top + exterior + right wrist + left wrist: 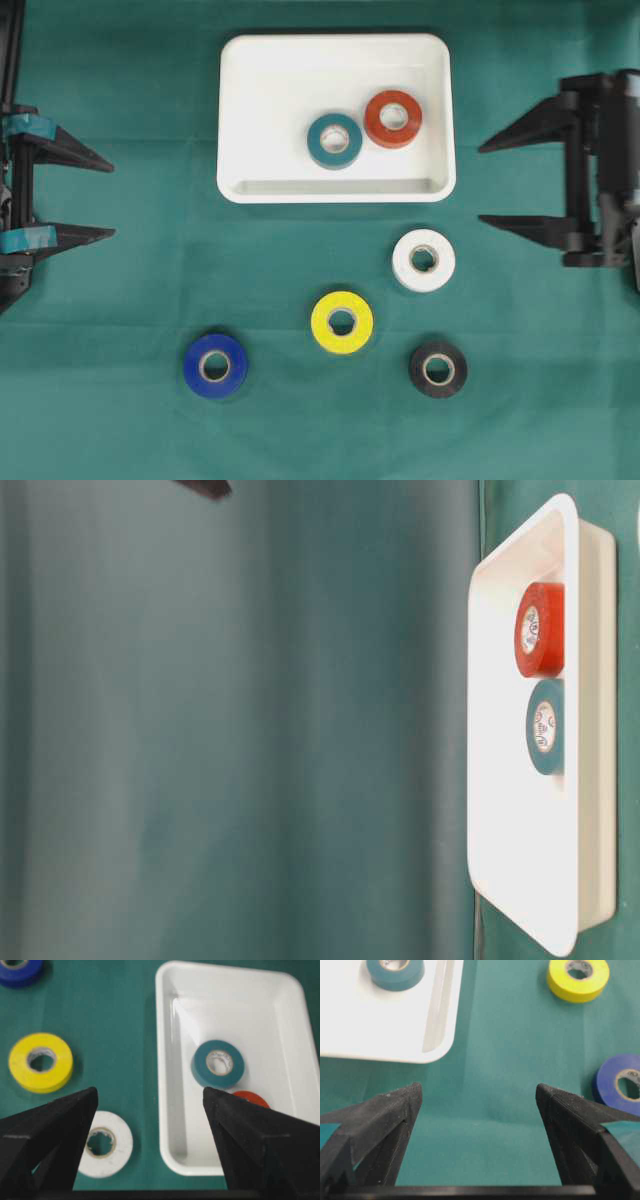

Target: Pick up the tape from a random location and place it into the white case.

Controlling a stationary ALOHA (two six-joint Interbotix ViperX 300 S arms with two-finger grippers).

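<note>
White tape (424,260) lies flat on the surface, just below the white case (240,100), nearest the right end effector (500,183), spread wide and empty; left end effector (95,197) gapes too, farther off.

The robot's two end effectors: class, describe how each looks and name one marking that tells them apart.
Both are black, with long wedge-shaped fingers tapering to points and finely ridged inner faces. The left end effector has teal tape strips wrapped around its fingers near their bases. The right end effector shows no tape; its fingers are plain matte black.
</note>
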